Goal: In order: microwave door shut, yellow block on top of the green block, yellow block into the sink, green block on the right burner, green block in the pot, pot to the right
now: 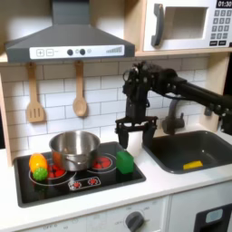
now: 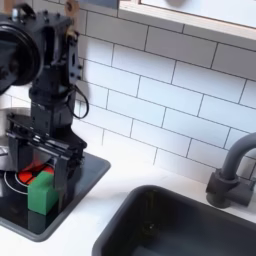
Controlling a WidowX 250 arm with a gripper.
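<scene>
Toy kitchen set, black arm raised over glossy black cooktop (image 1: pixel 77 186).

Gripper (image 1: pixel 133 135), black, fingers spread and holding nothing, hangs above the green block (image 1: pixel 124 162), a matte cube resting beside the right burner (image 1: pixel 104 163) of red printed rings at the cooktop's right edge. Pot (image 1: pixel 74 146), round polished steel, stands at the cooktop's rear. Yellow block (image 1: pixel 192 165) lies inside the sink (image 1: pixel 163 154), a dark grey rounded basin right of the cooktop. Microwave door (image 1: pixel 180 25), white with grey handle, is closed above.
</scene>
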